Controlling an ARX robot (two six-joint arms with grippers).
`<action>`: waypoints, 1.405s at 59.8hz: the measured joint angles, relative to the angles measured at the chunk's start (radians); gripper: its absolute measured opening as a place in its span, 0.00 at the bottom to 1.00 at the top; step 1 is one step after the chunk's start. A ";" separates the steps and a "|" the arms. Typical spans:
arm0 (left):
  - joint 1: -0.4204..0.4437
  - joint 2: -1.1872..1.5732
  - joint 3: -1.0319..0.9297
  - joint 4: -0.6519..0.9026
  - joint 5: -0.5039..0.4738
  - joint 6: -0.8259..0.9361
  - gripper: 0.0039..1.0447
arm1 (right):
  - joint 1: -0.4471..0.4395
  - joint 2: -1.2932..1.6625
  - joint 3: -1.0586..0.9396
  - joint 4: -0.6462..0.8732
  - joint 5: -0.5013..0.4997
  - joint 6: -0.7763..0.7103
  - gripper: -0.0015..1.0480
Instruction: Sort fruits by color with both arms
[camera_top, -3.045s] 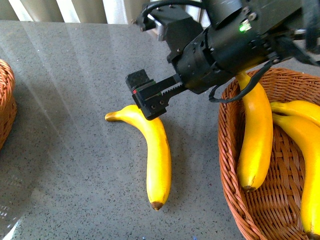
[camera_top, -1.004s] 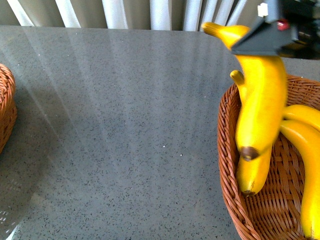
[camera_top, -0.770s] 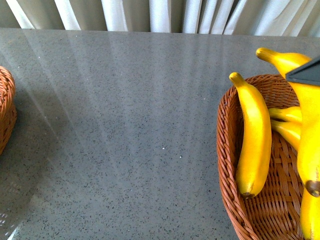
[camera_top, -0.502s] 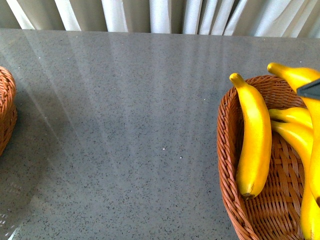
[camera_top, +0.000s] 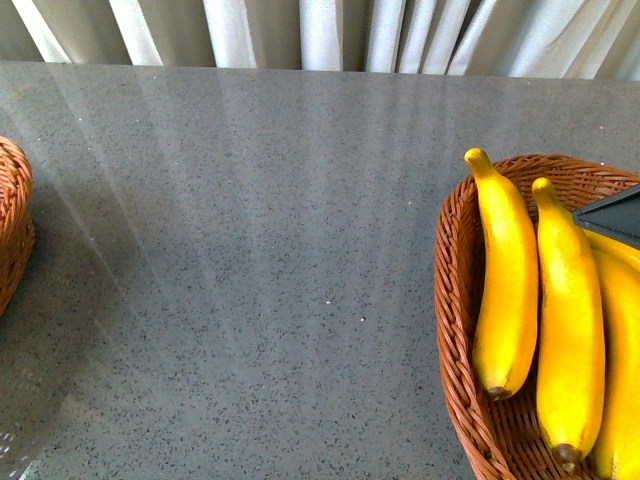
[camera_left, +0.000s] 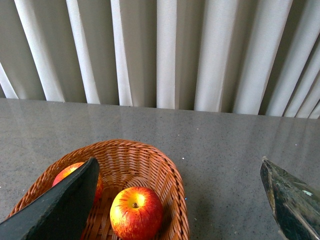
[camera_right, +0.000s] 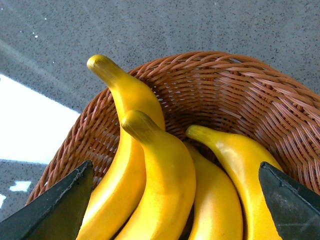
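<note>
In the front view, nearest the robot on its right, a brown wicker basket (camera_top: 452, 300) sits on the grey speckled table (camera_top: 250, 250) and holds the bananas, lying side by side along its length with their stems pointing away from the robot. The outer banana (camera_top: 505, 275) lies against the basket's wall, a second banana (camera_top: 568, 330) touches it, and part of a third (camera_top: 622, 380) shows at the picture's edge. A black tip of the right gripper (camera_top: 612, 215) juts in over the far part of that basket. The right wrist view looks down between that gripper's (camera_right: 175, 200) two black fingertips (camera_right: 55, 210), which stand wide apart with nothing between them but the bananas below; at least four bananas lie in the basket (camera_right: 260, 100) there. On the robot's left, only the rim of a second wicker basket (camera_top: 12, 230) shows. The left wrist view shows this basket (camera_left: 150, 165) holding two red apples, one (camera_left: 136, 212) in plain sight and another (camera_left: 75, 175) partly hidden behind a fingertip; the left gripper (camera_left: 185, 210) hangs above with its jaws spread, holding nothing. Beyond the table hang pale pleated curtains (camera_left: 165, 50).
</note>
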 joint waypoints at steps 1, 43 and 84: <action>0.000 0.000 0.000 0.000 0.000 0.000 0.91 | 0.000 0.000 0.000 0.000 0.000 0.000 0.91; 0.000 0.000 0.000 0.000 0.000 0.000 0.91 | 0.011 -0.387 -0.543 0.868 0.387 0.098 0.02; 0.000 0.000 0.000 0.000 0.000 0.000 0.91 | 0.011 -0.913 -0.616 0.439 0.387 0.098 0.02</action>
